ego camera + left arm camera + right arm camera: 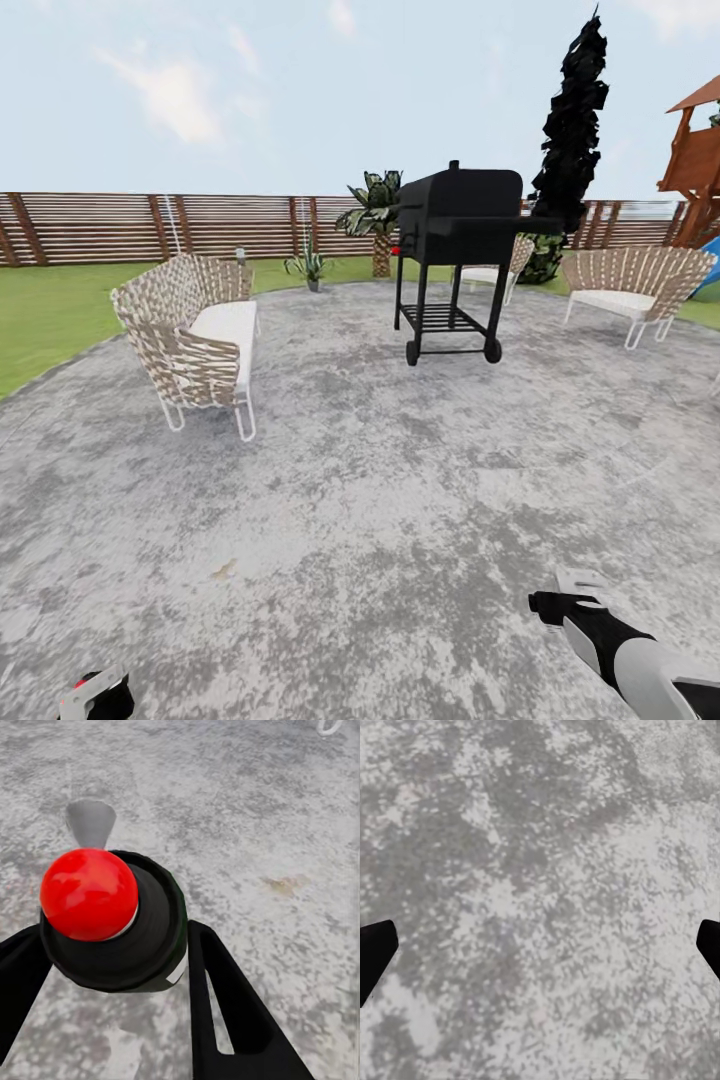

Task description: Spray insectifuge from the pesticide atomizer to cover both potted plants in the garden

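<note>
- Left gripper (112, 967): the jaws are clamped on the atomizer (112, 922), one black finger against each side of its dark body. The red cap (88, 894) faces the wrist camera and the grey nozzle (90, 821) points away over the paving, so the spray axis runs forward from the gripper, a hold that suits spraying without regripping.
- In the head view the left gripper (95, 697) sits low and close to the robot with the red cap just showing, a carrying posture judged fit for travel.
- Right gripper (540, 945): the jaws stand wide apart with nothing between them, only the fingertips (375, 952) showing over bare paving (540, 870). In the head view the right gripper (575, 605) hangs low, ahead of the robot, apparently kept clear because the left arm does the work.
- Paving (380, 480): a grey stone round on which the robot stands.
- Grill (455, 260): black, on wheels, near the far edge of the paving. A wicker chair (195, 335) stands to its left, another (635, 285) to its right.
- A palm (375, 215) rises just left of and behind the grill. A small leafy plant (308, 266) stands further left, by the paving's edge; too small to tell whether it is a task plant.
- Lawn (50, 310) and slat fence (150, 228) lie beyond the grill.
- Judgement: pickup is done; the robot must yet reach the plants.
</note>
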Motion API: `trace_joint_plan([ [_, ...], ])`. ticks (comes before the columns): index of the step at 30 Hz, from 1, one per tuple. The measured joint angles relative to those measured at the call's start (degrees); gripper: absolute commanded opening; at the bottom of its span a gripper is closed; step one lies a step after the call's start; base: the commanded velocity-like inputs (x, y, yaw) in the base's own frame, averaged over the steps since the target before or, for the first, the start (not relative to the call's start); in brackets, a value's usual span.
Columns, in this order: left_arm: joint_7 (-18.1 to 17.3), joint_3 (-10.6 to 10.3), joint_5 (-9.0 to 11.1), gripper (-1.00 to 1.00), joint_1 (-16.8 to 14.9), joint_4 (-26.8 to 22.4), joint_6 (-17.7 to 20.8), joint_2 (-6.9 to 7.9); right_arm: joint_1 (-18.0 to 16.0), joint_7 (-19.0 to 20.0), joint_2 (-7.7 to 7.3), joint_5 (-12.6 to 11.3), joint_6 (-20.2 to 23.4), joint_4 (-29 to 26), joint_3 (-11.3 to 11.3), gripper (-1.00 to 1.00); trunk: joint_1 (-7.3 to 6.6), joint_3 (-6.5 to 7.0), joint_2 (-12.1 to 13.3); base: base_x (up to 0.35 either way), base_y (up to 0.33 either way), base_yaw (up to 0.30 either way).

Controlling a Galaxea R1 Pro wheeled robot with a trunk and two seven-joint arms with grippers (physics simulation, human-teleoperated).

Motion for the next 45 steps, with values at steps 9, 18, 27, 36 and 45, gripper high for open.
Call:
trace_joint_plan([
  [9,0.0,0.0,0.0,-1.00,0.0,0.0,0.0,0.00,0.0,0.0,0.00,0.0,0.0,0.0,0.0,1.00,0.00,0.00,0.0,0.338,0.000,0.000],
  [18,0.0,0.0,0.0,-1.00,0.0,0.0,0.0,0.00,0.0,0.0,0.00,0.0,0.0,0.0,0.0,1.00,0.00,0.00,0.0,0.338,0.000,0.000],
  [27,0.0,0.0,0.0,-1.00,0.0,0.0,0.0,0.00,0.0,0.0,0.00,0.0,0.0,0.0,0.0,1.00,0.00,0.00,0.0,0.338,0.000,0.000],
  [36,0.0,0.0,0.0,-1.00,0.0,0.0,0.0,0.00,0.0,0.0,0.00,0.0,0.0,0.0,0.0,1.00,0.01,0.00,0.0,0.299,0.000,0.000],
  [45,0.0,0.0,0.0,-1.00,0.0,0.0,0.1,0.00,0.0,0.0,0.00,0.0,0.0,0.0,0.0,1.00,0.01,0.00,0.0,0.134,0.033,0.000],
])
